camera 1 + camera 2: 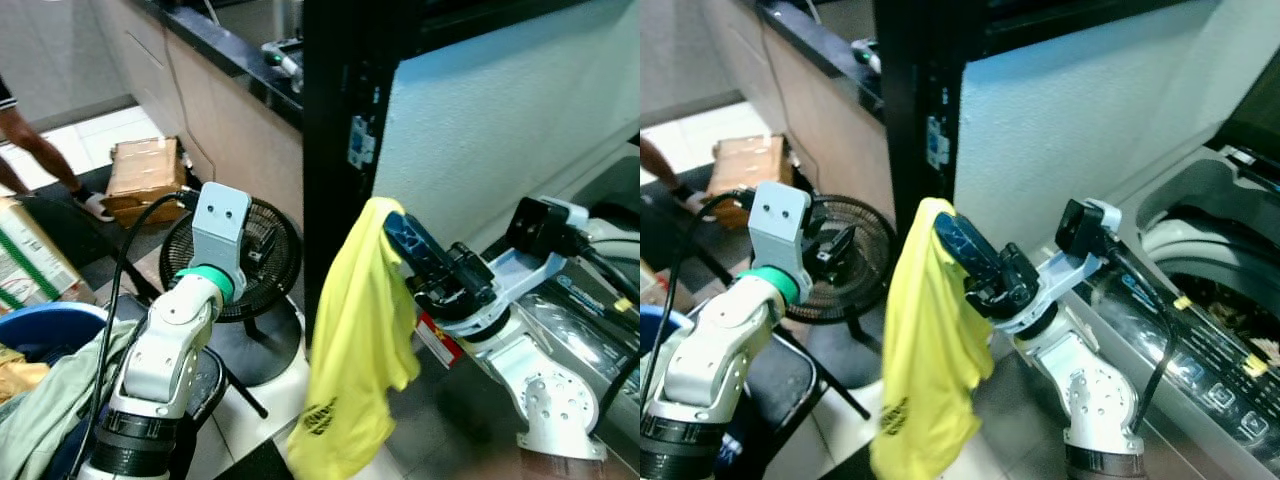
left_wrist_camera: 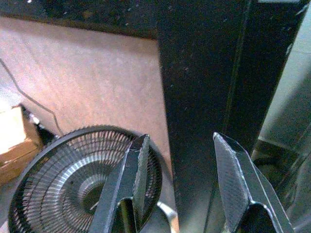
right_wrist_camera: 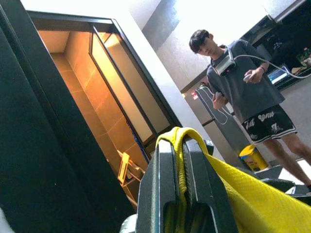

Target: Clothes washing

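Note:
A yellow shirt hangs in the air, pinched at its top by my right gripper, which is shut on it; in the right wrist view the yellow cloth runs between the two black fingers. The washing machine stands at the right, its lid up and its drum opening showing, to the right of the held shirt. My left gripper is raised at the left, open and holding nothing, pointing toward a floor fan. Pale green clothes lie in a blue basket at the lower left.
A black pillar and a white wall panel stand right behind the shirt. The floor fan sits by the wooden counter. A cardboard box lies on the floor. A person stands behind, their legs at far left.

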### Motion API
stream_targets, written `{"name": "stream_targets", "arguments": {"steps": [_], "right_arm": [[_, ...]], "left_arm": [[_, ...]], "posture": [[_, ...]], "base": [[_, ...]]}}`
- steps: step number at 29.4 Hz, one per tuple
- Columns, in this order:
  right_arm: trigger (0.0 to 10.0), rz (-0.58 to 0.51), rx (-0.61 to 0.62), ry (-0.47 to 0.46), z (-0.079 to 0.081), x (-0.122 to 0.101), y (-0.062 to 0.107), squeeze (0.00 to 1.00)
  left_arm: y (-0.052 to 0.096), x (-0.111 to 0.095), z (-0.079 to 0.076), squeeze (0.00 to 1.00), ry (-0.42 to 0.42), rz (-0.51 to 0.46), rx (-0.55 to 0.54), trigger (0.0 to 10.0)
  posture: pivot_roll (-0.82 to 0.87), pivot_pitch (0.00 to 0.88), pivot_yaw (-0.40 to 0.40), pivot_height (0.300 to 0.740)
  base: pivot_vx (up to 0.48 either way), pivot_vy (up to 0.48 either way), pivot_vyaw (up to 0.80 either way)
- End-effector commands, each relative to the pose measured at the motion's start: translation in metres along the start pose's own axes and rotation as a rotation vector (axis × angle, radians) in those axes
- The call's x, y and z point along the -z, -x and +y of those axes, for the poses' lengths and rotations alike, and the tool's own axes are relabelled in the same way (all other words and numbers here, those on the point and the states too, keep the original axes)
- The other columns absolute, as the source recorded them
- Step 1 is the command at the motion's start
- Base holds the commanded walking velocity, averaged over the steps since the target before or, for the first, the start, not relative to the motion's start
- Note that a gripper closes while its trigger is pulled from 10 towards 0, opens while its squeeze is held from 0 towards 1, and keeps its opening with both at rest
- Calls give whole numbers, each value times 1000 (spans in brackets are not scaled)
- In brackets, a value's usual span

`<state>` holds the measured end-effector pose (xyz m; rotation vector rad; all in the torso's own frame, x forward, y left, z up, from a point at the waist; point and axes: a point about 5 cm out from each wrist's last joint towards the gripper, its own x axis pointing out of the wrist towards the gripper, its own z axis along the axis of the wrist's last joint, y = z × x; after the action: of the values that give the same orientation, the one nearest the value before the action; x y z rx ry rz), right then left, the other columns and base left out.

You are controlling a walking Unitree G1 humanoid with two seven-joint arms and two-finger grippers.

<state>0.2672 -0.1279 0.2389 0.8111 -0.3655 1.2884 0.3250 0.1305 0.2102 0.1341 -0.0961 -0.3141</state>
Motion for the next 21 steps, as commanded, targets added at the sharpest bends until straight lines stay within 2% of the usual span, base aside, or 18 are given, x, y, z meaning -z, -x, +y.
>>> {"name": "stream_targets", "arguments": {"steps": [1,6,8,9,10,11,12,13,14,16,21], "right_arm": [[10000,-28,-49,-11,6,-4,-3,0],[10000,-52,-22,16,2,-9,-9,0],[10000,-62,122,111,-13,-16,-16,0],[10000,-62,122,111,-13,-16,-16,0],[10000,-42,374,228,-37,-22,-17,0],[10000,-44,567,354,-56,-34,-14,0],[10000,-65,665,426,-64,-43,-11,0],[10000,-65,665,426,-64,-43,-11,0],[10000,-110,723,465,-67,-53,-9,0],[10000,-164,704,462,-63,-61,-8,0],[10000,-148,721,494,-63,-61,-6,0]], "left_arm": [[2,4,0,0,-2,15,4,10000],[2,1,0,0,-5,7,1,10000],[2,-2,2,0,-8,-4,-9,10000],[2,-2,2,0,-8,-4,-9,10000],[2,-3,6,0,-13,-9,-32,10000],[1,-5,9,0,-16,-14,-54,10000],[0,-6,12,0,-21,-19,-69,10000],[0,-6,12,0,-21,-19,-69,10000],[-1,-8,13,0,-24,-23,-76,10000],[-3,-11,13,0,-29,-32,-77,10000],[-3,-12,11,0,-31,-37,-75,10000]], "posture": [[122,36,73,740],[128,34,70,740],[128,34,70,740],[128,34,70,740],[133,36,79,740],[129,35,84,740],[129,35,84,740],[129,35,84,740],[129,35,84,740],[135,32,82,740],[135,32,82,740]], "base": [[0,0,-800],[0,0,-800],[0,0,-800],[0,0,-800],[0,0,-800],[0,0,-800],[0,0,-800],[0,0,-800],[0,0,-800],[0,0,-800],[0,0,-800]]}}
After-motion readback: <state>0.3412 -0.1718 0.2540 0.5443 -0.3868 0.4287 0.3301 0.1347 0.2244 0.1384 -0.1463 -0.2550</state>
